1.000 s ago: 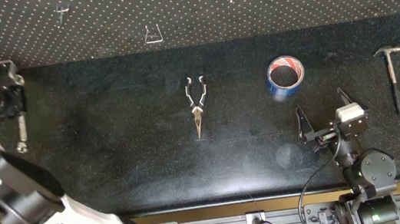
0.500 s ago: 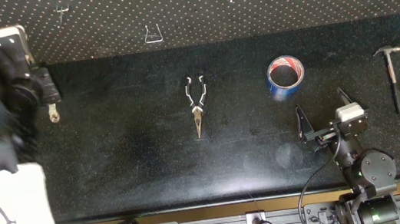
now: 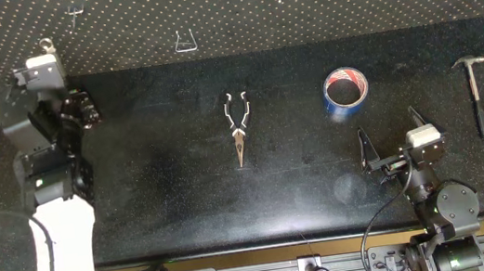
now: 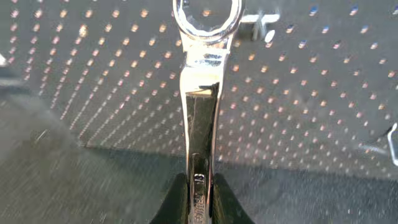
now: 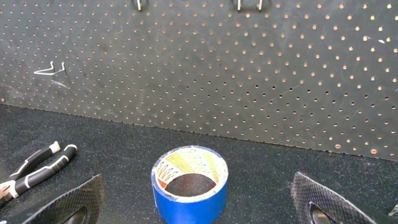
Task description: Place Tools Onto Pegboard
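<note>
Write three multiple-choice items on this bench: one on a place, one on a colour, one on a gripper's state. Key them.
1. Where does the hammer lie?
A) at the right end of the mat
B) at its left end
C) in its middle

2. What colour is the tape roll outside?
A) red
B) blue
C) green

3. The left gripper is:
A) open and empty
B) shut on the wrench
C) open around the wrench

Key:
1 A, the top view shows it far right.
2 B, its wall is blue in the right wrist view.
3 B, it pinches the wrench's shaft in the left wrist view.
</note>
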{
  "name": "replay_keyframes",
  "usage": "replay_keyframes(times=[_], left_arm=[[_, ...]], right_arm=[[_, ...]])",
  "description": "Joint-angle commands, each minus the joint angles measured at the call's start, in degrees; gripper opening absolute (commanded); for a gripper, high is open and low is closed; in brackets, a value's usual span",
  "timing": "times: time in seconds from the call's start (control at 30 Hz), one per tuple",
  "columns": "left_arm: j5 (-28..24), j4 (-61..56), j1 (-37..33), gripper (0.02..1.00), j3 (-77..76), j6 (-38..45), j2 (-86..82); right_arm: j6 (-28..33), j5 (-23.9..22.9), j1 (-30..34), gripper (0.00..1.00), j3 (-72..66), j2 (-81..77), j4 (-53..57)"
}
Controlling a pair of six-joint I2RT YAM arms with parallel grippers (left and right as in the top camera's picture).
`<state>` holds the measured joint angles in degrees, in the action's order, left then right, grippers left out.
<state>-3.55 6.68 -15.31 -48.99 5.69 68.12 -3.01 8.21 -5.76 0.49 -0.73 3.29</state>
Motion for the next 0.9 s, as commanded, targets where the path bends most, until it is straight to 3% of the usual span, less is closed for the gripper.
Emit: replay_keyframes(times=[0.03, 0.13, 0.33, 0.7, 0.9], left_arm=[[-4.31, -4.52, 2.38, 0.031, -0.57, 1.03, 2.01], [-0.72, -2.97, 6.49, 0.031, -0.57, 1.01, 2.01], [13.6, -1.95, 7.89, 0.029, -0.55, -3.3, 2.01], [8.94, -1.57, 7.89, 0.029, -0.55, -3.08, 4.5], [8.9, -2.1, 7.89, 0.031, -0.55, -1.79, 6.12]], right_arm=[[-1.05, -0.26, -0.39, 0.982, -0.26, 0.5, 0.15], [-1.05, -0.26, -0.39, 0.982, -0.26, 0.5, 0.15], [-1.05, -0.26, -0.39, 0.98, -0.26, 0.5, 0.15], [-1.05, -0.26, -0.39, 0.982, -0.26, 0.5, 0.15], [-1.05, -0.26, -0.39, 0.982, -0.26, 0.5, 0.15]])
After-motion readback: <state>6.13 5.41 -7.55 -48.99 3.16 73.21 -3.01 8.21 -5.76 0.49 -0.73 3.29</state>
